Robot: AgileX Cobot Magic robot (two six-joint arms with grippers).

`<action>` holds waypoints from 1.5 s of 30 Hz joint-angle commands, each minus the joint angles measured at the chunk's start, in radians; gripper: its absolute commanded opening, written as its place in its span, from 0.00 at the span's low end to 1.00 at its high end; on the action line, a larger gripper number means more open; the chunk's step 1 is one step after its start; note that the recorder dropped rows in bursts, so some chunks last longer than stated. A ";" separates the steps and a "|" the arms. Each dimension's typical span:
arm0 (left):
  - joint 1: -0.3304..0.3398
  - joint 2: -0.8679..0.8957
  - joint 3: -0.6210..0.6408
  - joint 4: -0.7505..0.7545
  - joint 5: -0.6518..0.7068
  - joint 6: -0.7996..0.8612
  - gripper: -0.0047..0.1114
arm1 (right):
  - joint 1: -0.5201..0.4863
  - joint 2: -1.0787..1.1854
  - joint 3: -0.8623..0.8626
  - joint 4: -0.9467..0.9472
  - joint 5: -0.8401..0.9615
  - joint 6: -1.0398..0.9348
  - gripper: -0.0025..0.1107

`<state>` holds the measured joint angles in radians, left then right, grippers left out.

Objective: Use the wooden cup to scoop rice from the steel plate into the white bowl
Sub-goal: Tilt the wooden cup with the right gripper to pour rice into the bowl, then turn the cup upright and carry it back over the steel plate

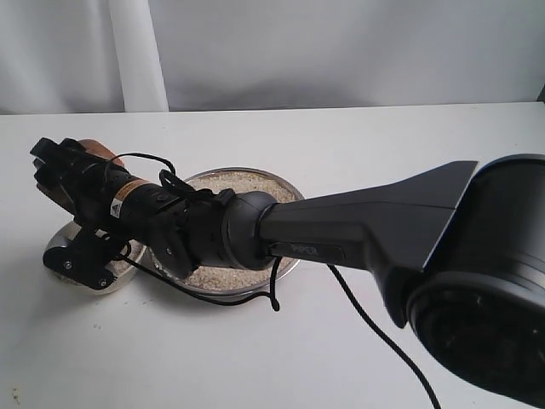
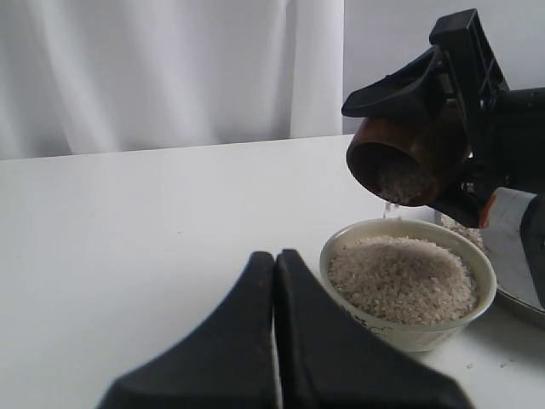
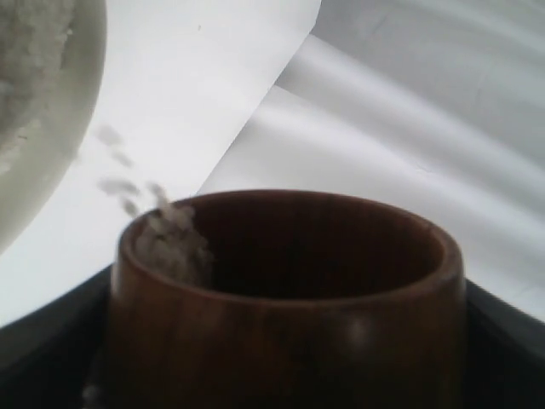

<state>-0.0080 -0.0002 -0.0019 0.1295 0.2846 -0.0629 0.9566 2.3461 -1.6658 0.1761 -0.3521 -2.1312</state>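
The white bowl (image 2: 409, 334), just beside the steel plate (image 1: 288, 189) toward the table's left edge, is being masked in the exterior view by the right gripper (image 1: 66, 170). Its heaped rice (image 2: 400, 277) is being revealed in both wrist views. The wooden cup (image 2: 400, 153) is being grasped between wide-set jaws and tipped over the bowl, with loose grains (image 3: 128, 187) being spilled. The left gripper (image 2: 274, 260) is being shown clenched and empty.

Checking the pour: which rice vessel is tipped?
The reddish-brown wooden cup, tilted in the right pincer; the white ceramic bowl and steel plate sit flat.
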 commanded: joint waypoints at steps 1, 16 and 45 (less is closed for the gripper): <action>-0.003 0.000 0.002 -0.008 -0.011 -0.005 0.04 | -0.002 -0.011 -0.006 -0.031 -0.028 -0.012 0.02; -0.003 0.000 0.002 -0.008 -0.011 -0.005 0.04 | 0.000 -0.011 -0.006 -0.101 -0.026 -0.012 0.02; -0.003 0.000 0.002 -0.008 -0.011 -0.005 0.04 | 0.000 -0.011 -0.006 0.020 0.019 -0.012 0.02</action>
<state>-0.0080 -0.0002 -0.0019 0.1295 0.2846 -0.0629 0.9566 2.3461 -1.6658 0.0632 -0.3236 -2.1312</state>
